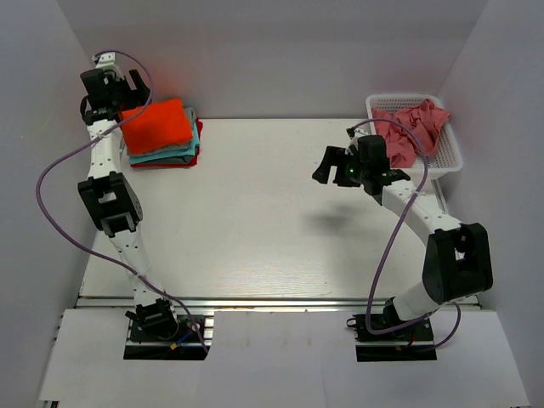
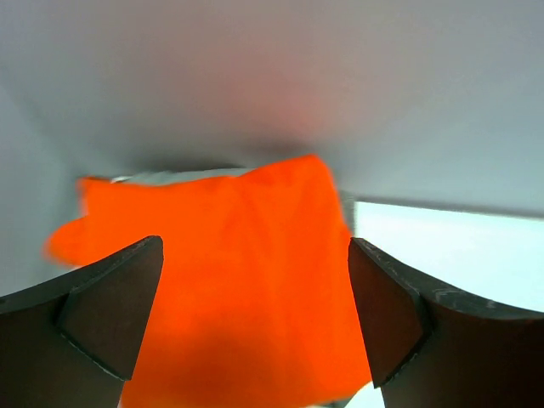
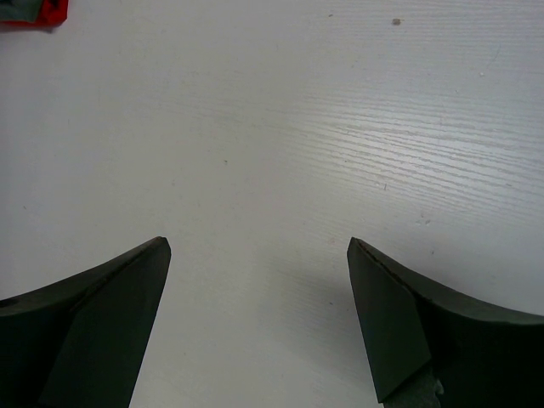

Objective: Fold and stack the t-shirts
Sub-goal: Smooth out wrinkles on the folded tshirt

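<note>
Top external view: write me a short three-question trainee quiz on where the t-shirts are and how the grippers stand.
1. True or false: the orange t-shirt lies on top of the folded stack.
2. Where is the pink t-shirt? A: in the white basket. B: on the folded stack. C: under the orange t-shirt.
3. Fill in: the left gripper and the right gripper are both ____.
Key: 1 true; 2 A; 3 open.

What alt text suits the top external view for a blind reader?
A folded stack of t-shirts, orange-red on top, sits at the table's far left corner beside the open left fingers. The open right fingers hang over bare table near a white basket holding a crumpled pink shirt.
</note>
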Robot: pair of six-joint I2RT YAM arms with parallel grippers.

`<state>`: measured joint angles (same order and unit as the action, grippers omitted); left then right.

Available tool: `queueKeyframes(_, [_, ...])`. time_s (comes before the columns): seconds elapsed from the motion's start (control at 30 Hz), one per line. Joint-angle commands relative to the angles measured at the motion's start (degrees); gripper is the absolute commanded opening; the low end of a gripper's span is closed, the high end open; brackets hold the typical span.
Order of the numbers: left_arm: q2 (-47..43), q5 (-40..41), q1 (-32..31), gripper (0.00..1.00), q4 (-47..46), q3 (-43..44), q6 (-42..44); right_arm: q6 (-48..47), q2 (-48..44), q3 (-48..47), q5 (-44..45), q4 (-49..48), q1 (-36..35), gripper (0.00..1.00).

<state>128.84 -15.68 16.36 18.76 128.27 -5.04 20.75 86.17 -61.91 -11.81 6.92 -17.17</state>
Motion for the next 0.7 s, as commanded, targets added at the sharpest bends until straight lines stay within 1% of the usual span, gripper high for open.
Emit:
queueKeyframes(0.0, [4.8,-11.9,1.2,1.0,-1.3,3.2,-2.2,-1.4,1.5,-1.0,-1.0,-0.9,-0.1,0.9])
queueKeyframes(0.03, [6.5,-11.9,1.9,1.0,-3.6,3.2,-2.2,-1.7,1.8,-1.2,-0.8,-0.8,-0.1,0.9])
queueKeyframes(0.17, [10.0,-11.6,2.4,1.0,-8.2,3.2,-1.6,-2.7,2.9,-2.9,0.2,0.4,0.0,0.9])
queueKeyframes(0.27, [12.5,-9.6,2.4,1.0,-9.4,4.4,-2.4,-2.9,5.3,-5.9,0.7,2.4,0.2,0.9])
queueKeyframes(0.33, [14.9,-9.6,2.4,1.0,-10.9,4.4,-3.9,-3.3,7.1,-7.9,1.0,3.2,0.1,0.9])
queueKeyframes(0.43, [18.1,-10.4,2.4,1.0,-11.6,6.5,-3.9,-2.8,9.2,-9.5,0.5,3.7,0.0,0.9])
queueKeyframes(0.5, [18.6,-10.4,2.4,1.0,-13.5,6.5,-5.2,-2.7,10.2,-9.9,-0.9,3.8,0.1,0.9])
queueKeyframes(0.53, [19.2,-12.6,2.4,1.0,-14.2,6.5,-5.9,-2.7,10.3,-10.2,-1.0,3.7,0.0,0.9])
queueKeyframes(0.63, [19.2,-14.8,2.4,1.0,-15.7,6.5,-6.7,-2.5,10.6,-10.4,-1.9,3.3,-0.1,0.9])
queueKeyframes(0.67, [17.6,-14.8,2.4,1.0,-16.4,6.5,-6.7,-2.6,10.0,-10.4,-2.0,3.1,-0.1,0.9])
